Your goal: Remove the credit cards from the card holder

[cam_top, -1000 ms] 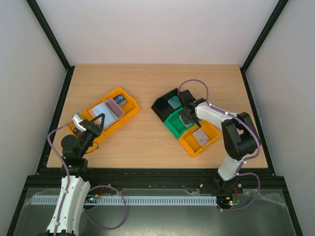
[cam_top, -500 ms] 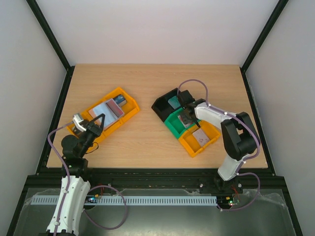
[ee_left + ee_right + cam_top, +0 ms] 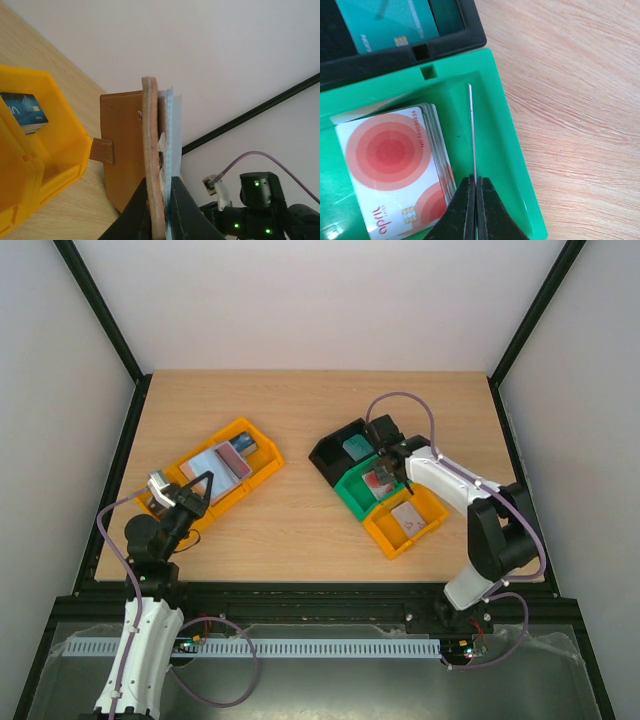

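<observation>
The card holder is clamped on edge between the left fingers at the near left of the surface, up above the left orange bin. Its brown outer face with the small stud is turned one way and its pale blue lining the other. This hold is judged to be chosen so that the pockets can be reached. A blue card lies inside that bin.

At the right, the right fingers are clenched on a single thin card, seen edge-on. It is poised upright over the green bin, just beside a stack of red-circle cards. A sorting by colour is suggested: a teal card lies in the black bin on the far side, and a grey card in the right orange bin on the near side. The held card's face cannot be read, nor whether its edge touches the bin floor. Release into the green bin is judged to be the step in hand. If the card is let go while upright, it may lean against the bin wall instead of lying flat.
</observation>
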